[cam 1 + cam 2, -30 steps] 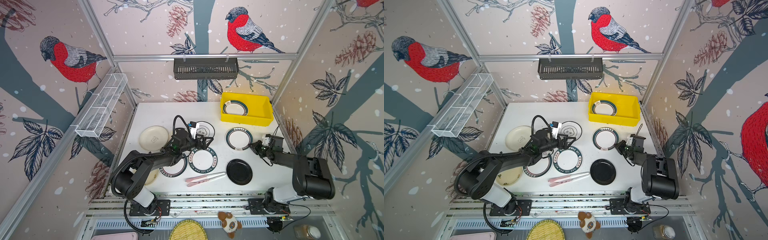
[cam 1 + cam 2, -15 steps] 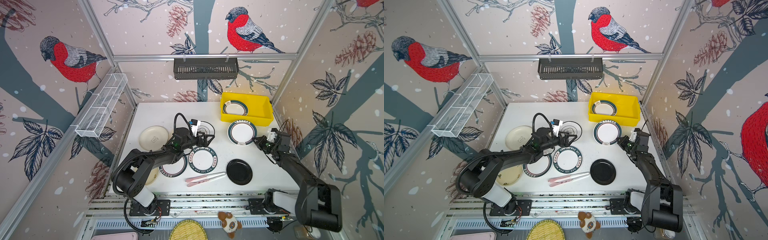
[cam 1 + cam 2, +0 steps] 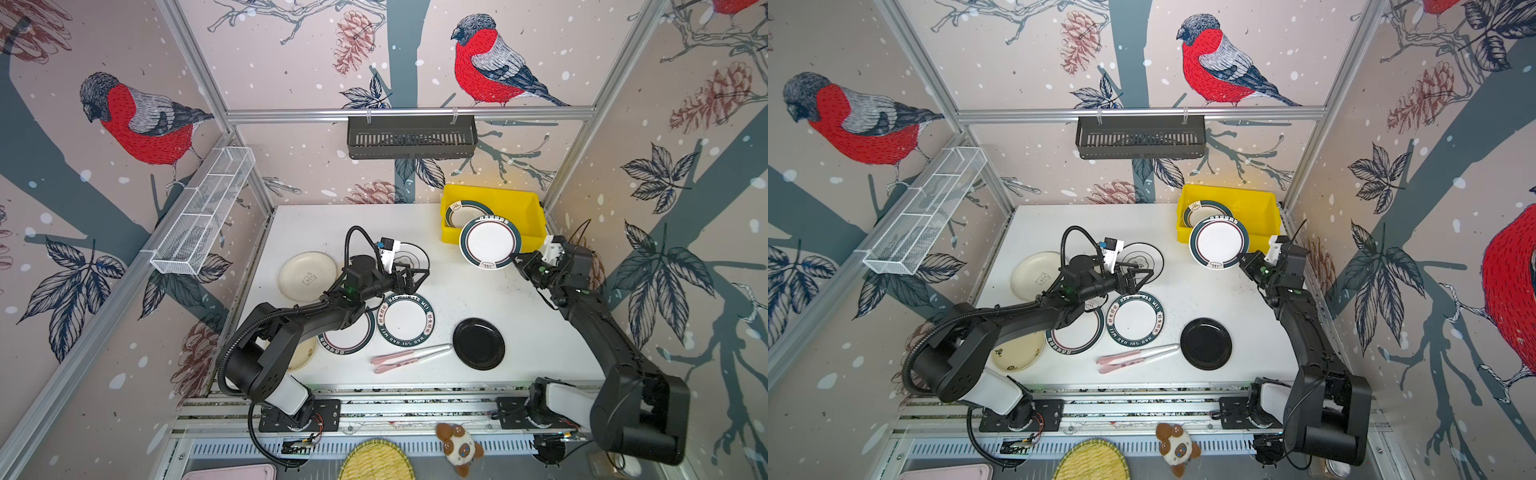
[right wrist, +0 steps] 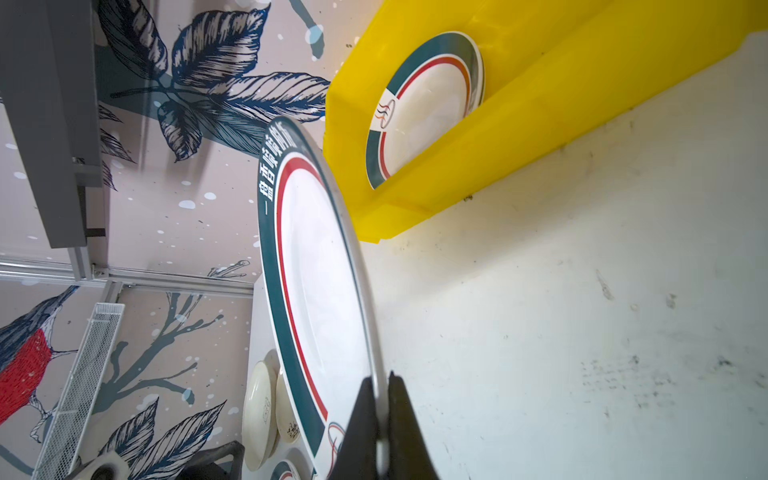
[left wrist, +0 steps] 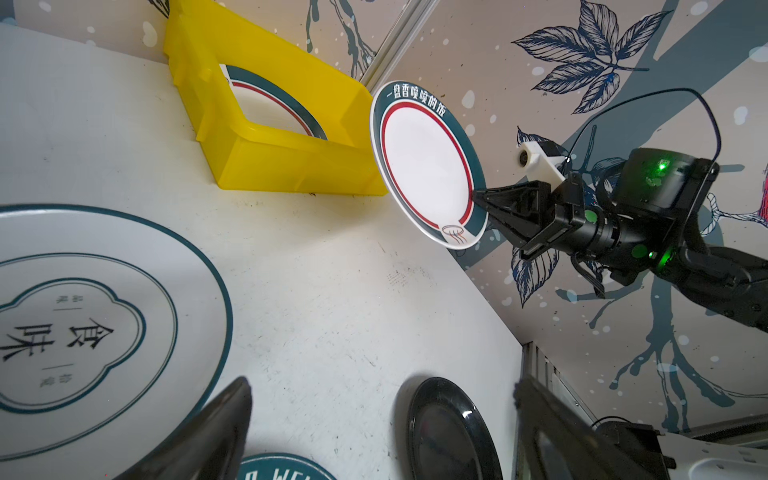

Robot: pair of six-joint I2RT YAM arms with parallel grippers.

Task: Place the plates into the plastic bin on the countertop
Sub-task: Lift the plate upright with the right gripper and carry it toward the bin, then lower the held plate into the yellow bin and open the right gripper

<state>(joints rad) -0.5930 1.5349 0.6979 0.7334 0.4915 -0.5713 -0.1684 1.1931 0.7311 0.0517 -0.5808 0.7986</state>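
My right jaws are clamped on the rim of a teal-rimmed plate [image 3: 490,243], holding it tilted above the table [image 3: 457,282], just in front of the yellow bin [image 3: 498,198] at upper right in both top views. A matching plate [image 3: 455,211] lies inside the bin. My left jaws are spread wide and empty at mid-frame. A black plate [image 3: 478,344] lies at lower right.
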